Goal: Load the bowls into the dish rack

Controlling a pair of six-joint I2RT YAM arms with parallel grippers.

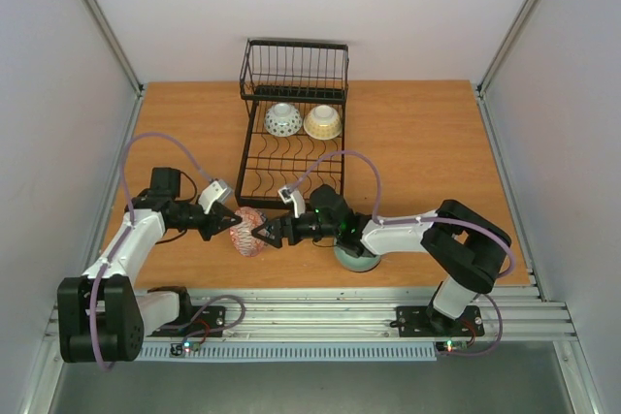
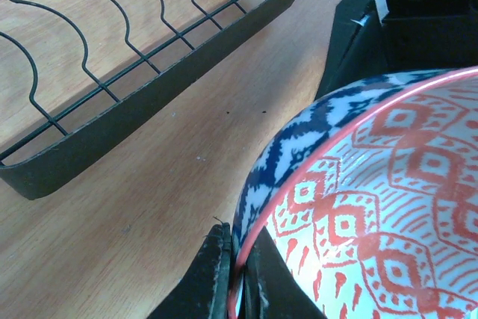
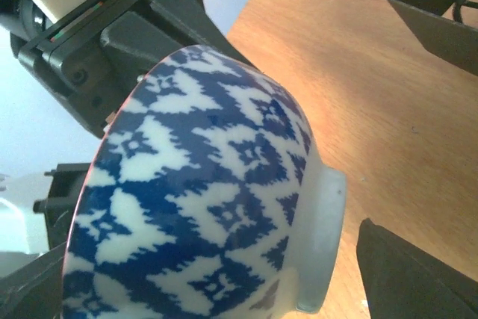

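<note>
A bowl, blue-and-white outside and red-and-white inside (image 1: pixel 249 232), hangs on its side just above the table near the front edge. My left gripper (image 1: pixel 225 222) is shut on its rim; in the left wrist view the fingertips (image 2: pixel 237 259) pinch the red rim of the bowl (image 2: pixel 388 207). My right gripper (image 1: pixel 264 233) is open and straddles the bowl from the right; in the right wrist view (image 3: pixel 209 259) its fingers stand apart from the bowl (image 3: pixel 209 184). The black wire dish rack (image 1: pixel 291 157) holds a white patterned bowl (image 1: pixel 282 120) and a cream bowl (image 1: pixel 322 122).
A celadon green bowl (image 1: pixel 356 260) sits on the table under my right arm. The rack's near black rim (image 2: pixel 112 121) lies just beyond the held bowl. The taller basket section (image 1: pixel 294 70) stands at the rack's far end. White walls enclose the table.
</note>
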